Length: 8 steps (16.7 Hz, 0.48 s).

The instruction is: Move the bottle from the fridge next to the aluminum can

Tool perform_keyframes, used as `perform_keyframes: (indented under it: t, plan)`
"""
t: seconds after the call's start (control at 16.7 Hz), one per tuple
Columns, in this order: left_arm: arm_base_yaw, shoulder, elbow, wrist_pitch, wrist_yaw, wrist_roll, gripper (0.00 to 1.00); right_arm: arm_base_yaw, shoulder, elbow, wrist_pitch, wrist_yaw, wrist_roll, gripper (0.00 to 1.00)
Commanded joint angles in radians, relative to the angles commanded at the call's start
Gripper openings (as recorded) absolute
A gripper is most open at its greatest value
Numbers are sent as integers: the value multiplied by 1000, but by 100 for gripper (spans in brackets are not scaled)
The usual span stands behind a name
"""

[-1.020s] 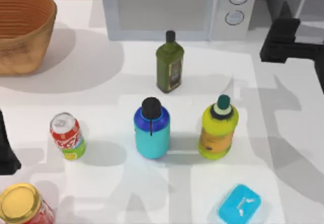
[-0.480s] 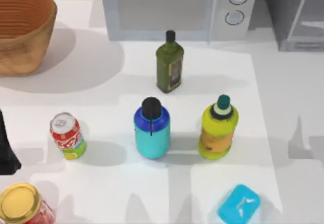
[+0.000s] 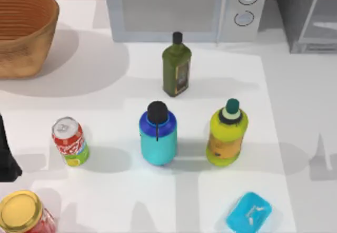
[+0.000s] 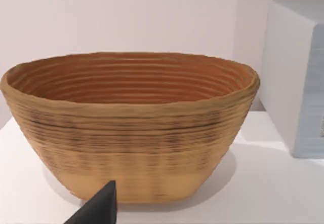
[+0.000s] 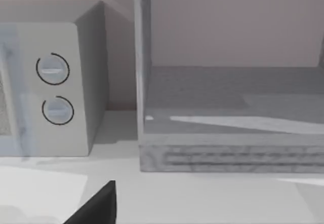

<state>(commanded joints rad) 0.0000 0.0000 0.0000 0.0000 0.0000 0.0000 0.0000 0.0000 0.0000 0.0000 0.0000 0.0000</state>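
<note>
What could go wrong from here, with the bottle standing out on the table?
The cyan bottle stands apart from the red can, so it may be counted as not placed beside it. A further nudge could tip the tall bottle, or knock the yellow-green bottle or olive-oil bottle nearby. The fridge stands open, a possible obstacle for the right arm.
</note>
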Motion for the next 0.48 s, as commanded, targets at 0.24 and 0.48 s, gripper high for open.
perform_keyframes:
  t: [0.24,0.48]
  plan:
    - [0,0,0,0,0,0,100,2,-6,11,-11,2,1,100]
    - [0,0,0,0,0,0,100,1,-108,96,-160,3,1,100]
